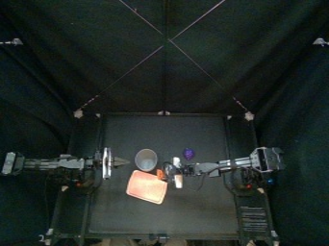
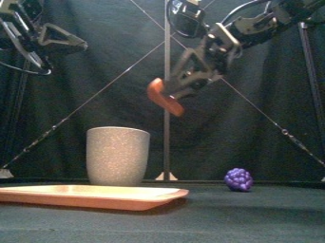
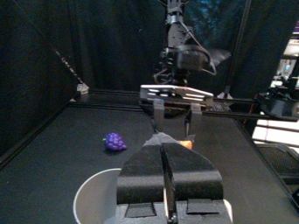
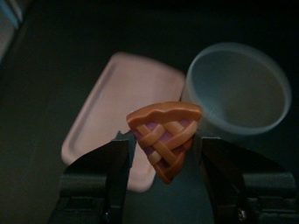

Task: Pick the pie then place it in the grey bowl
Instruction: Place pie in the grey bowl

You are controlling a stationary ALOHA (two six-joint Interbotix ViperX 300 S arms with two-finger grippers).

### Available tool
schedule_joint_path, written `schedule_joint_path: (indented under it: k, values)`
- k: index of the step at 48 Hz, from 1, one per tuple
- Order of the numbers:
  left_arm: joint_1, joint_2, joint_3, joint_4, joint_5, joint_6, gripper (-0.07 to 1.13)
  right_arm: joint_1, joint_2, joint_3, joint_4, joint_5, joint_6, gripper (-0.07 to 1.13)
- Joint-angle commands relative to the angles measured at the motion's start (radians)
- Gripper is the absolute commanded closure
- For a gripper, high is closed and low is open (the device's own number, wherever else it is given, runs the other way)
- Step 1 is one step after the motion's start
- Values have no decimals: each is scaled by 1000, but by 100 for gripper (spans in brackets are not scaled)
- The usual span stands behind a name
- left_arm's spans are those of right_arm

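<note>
While the right gripper (image 2: 176, 88) clamps the orange lattice-topped toy pie slice (image 2: 164, 97) between its 2 jaws, aloft and off to one side of the tall grey speckled cup (image 2: 118, 155), we'd centre it over the rim, lower, then release. Left gripper (image 3: 169, 153) rests closed, empty.

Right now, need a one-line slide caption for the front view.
Right gripper holds the pie aloft, up and right of the grey bowl; pink tray in front, purple toy grapes at right.
</note>
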Motion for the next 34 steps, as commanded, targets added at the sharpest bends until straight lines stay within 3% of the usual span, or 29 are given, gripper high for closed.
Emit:
schedule_joint_path:
  k: [1,8,13,25,34]
  values:
    - [0,5,-20,-2,-9,2,108,-61,26,-20,54,-267,-5,49]
    - [0,5,-15,-2,-9,3,108,-97,118,-15,123,-537,-5,49]
    - [2,5,-12,-2,-9,3,108,-109,192,-34,163,-643,-6,49]
    - [2,5,-11,0,-9,3,108,-115,318,-126,201,-666,-5,45]
    - [2,5,-11,0,-8,5,108,-115,333,-144,219,-627,-5,22]
